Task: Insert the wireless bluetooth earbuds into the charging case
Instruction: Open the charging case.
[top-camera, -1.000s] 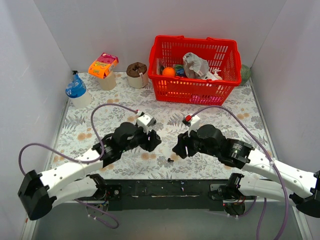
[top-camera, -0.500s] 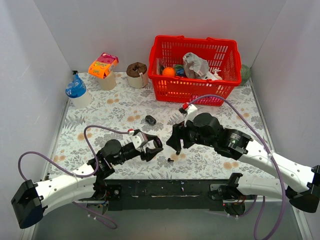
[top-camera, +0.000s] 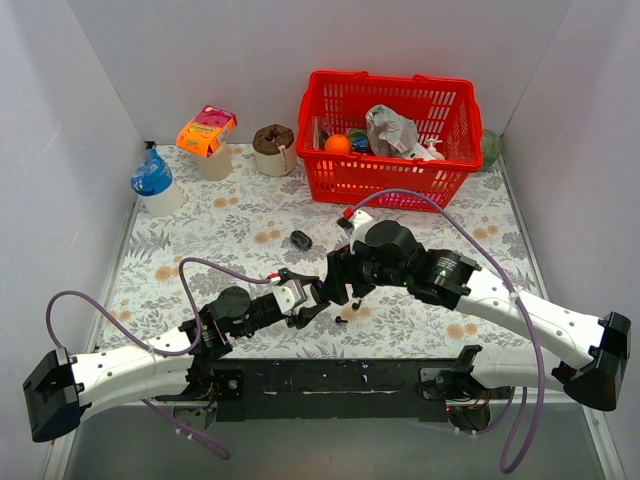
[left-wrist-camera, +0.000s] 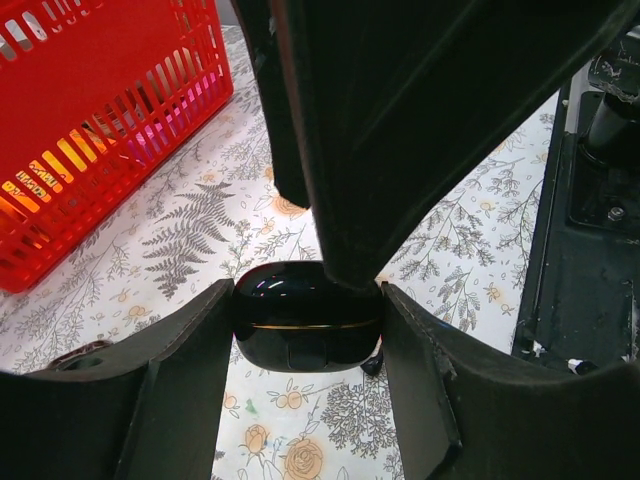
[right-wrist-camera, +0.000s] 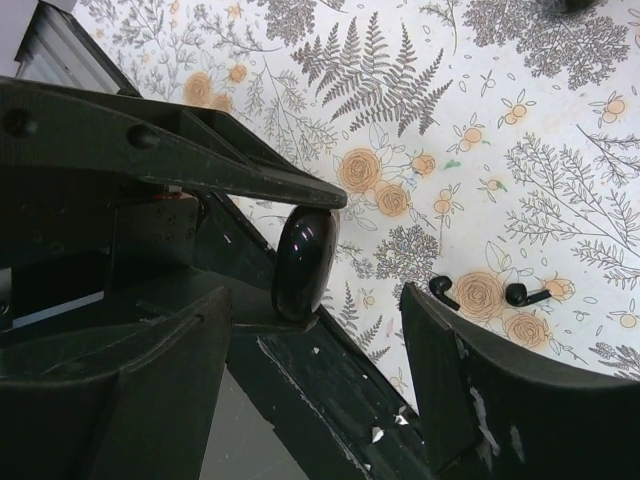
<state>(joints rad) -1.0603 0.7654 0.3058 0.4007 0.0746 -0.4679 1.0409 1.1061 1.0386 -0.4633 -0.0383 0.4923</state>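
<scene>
The left gripper's fingers clench a glossy black charging case by its two sides and hold it clear of the table, lid closed. The right gripper hangs over it with its fingers spread wide, one on each side of the case and grasping nothing; whether either one touches the case I cannot tell. Two wireless earbuds lie side by side on the floral tablecloth, just beside the right gripper's finger and near the table's front edge. Farther back a small black object rests on the cloth. A red basket stands behind it.
</scene>
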